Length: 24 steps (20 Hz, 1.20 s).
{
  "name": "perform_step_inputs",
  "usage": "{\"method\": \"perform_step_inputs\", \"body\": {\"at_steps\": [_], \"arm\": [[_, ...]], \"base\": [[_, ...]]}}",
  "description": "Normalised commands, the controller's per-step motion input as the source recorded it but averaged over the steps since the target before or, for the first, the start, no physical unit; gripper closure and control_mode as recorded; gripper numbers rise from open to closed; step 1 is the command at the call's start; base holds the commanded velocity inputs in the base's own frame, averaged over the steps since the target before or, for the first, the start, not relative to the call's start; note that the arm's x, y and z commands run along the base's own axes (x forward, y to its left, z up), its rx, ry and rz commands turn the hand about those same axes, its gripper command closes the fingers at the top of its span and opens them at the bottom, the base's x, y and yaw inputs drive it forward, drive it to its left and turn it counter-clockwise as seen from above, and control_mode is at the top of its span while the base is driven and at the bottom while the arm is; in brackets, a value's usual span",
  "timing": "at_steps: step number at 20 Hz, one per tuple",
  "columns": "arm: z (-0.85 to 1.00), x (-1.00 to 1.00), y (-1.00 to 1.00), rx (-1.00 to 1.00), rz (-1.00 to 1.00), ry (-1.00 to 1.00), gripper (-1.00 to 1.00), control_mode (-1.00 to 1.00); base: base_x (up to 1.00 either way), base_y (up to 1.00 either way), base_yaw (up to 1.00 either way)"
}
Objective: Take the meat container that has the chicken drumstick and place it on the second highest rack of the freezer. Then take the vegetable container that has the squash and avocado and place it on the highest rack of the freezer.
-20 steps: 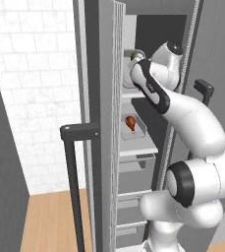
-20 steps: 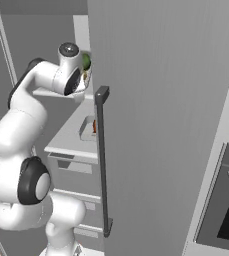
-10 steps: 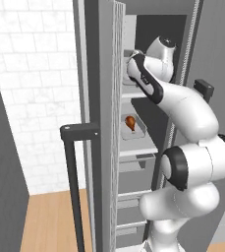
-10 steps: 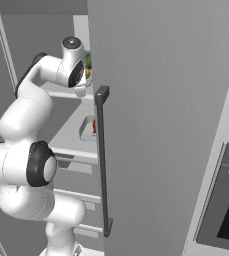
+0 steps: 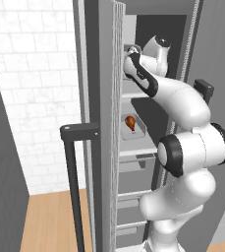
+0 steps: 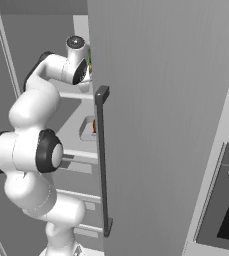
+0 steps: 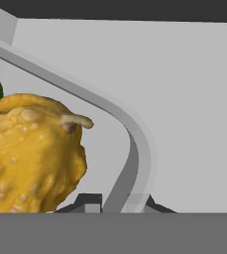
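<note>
Arm has reached deeper since earlier; gripper (image 7: 114, 206) clenches the tray (image 7: 135, 149) rim on the top shelf (image 7: 184, 99). Squash (image 7: 30, 154) left of the jaws. Rigid, light; rim-hold looks best.

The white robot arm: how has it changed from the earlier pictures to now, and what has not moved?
The white robot arm has swung its elbow up and back while its hand has stayed at the top shelf. Its tool stays shut on the rim of the grey tray holding the yellow squash. The orange-brown drumstick on the lower shelf has not moved.
</note>
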Motion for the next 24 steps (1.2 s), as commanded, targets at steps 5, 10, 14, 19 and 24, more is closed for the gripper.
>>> {"method": "perform_step_inputs", "body": {"at_steps": [5, 10, 14, 19, 24], "arm": [[0.00, 0.00, 0.00, 0.00, 0.00, -0.04, 1.00, -1.00], [0.00, 0.00, 0.00, 0.00, 0.00, 0.00, 1.00, -1.00], [0.00, 0.00, 0.00, 0.00, 0.00, 0.00, -1.00, -1.00], [0.00, 0.00, 0.00, 0.00, 0.00, 0.00, -1.00, -1.00], [0.00, 0.00, 0.00, 0.00, 0.00, 0.00, -1.00, -1.00]], "base": [[0.00, 0.00, 0.00], [0.00, 0.00, 0.00], [0.00, 0.00, 0.00], [0.00, 0.00, 0.00], [0.00, 0.00, 0.00]]}}
